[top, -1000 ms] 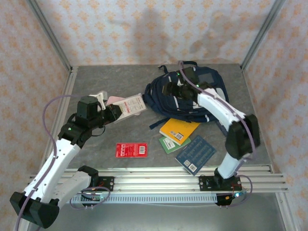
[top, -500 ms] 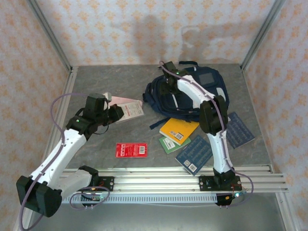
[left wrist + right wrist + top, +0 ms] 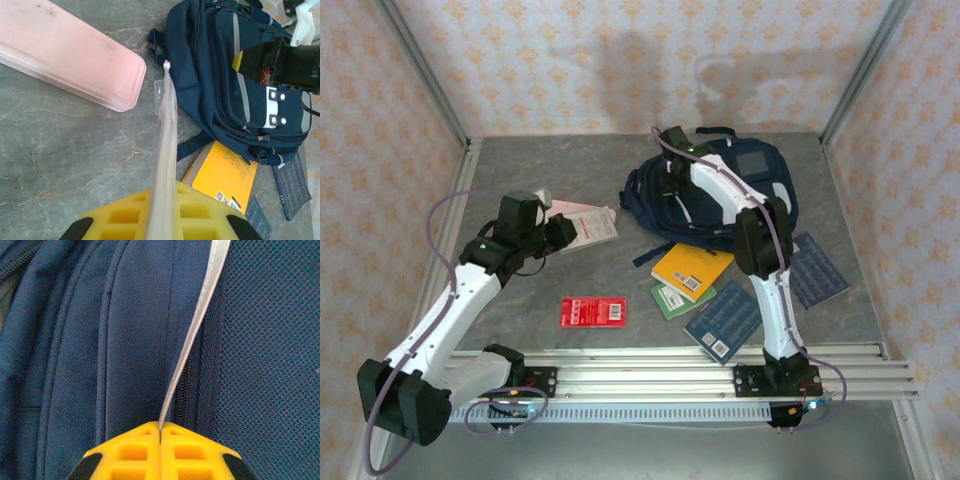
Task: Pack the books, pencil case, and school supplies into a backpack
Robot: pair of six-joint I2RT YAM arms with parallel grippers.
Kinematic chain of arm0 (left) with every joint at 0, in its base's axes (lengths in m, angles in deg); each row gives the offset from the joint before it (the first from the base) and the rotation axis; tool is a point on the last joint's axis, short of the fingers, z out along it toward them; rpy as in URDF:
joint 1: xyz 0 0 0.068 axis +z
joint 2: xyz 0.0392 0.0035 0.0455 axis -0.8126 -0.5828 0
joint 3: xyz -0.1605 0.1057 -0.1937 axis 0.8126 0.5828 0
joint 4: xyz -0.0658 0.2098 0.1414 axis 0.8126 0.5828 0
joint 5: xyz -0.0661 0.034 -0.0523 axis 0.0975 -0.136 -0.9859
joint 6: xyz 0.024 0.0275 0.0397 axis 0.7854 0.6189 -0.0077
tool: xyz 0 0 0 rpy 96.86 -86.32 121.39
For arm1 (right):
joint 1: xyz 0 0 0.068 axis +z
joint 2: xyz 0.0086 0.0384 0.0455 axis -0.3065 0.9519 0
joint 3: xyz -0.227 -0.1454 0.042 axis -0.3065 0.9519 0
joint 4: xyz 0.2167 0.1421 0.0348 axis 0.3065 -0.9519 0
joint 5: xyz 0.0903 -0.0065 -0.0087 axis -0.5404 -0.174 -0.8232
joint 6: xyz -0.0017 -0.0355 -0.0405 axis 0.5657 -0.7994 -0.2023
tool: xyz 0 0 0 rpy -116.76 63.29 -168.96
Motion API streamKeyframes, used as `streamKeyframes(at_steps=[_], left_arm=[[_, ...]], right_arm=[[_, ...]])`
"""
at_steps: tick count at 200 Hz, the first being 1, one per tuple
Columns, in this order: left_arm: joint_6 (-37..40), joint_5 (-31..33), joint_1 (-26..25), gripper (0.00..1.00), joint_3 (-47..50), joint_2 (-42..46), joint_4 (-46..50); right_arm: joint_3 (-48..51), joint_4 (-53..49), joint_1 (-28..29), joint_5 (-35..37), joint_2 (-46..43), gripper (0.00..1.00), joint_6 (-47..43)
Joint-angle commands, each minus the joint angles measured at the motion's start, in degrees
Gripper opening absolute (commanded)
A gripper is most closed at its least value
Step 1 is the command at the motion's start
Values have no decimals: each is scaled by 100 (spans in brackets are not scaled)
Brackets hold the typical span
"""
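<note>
Navy backpack (image 3: 650,200) lay upper centre on the table (image 3: 520,170), nothing yet packed. The right tool (image 3: 161,427), spread a second earlier, had pressed together on a thin grey strip (image 3: 195,325) beside the zip, probably its pull, so opening could begin. The left tool (image 3: 164,200) pinched the white packet (image 3: 167,140) near the pink pencil case (image 3: 70,60). Books (image 3: 692,270) and the red packet (image 3: 592,311) waited at lower centre.

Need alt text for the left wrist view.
Left gripper shut on a thin white packet seen edge-on over a grey table. Pink pencil case lies upper left; navy backpack upper right, an orange-yellow book beside it.
</note>
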Motion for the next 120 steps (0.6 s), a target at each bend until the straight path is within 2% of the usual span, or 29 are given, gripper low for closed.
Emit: streamKeyframes(at_steps=[1,43,64,96,120], left_arm=[[208,183,92,0,-341,137,24],[62,18,126,0,-613,-256,-268],[-147,-149,128,0,-610,-518,-573],[-627,-686,116,0,-463,-825,-1376],[-945,-957,47,0,-363,-907,-2003]], right_arm=[[430,199,-55,-481,-1054,0,-166],[1324,718,-180,-1369,-2122,0,-552],[1602,798,-302,-1753,-2419,0,-470],[1928,977,-472,-2448,-2809,0,-279],[2094,1052,-506,-2710,-3016,0,-267]])
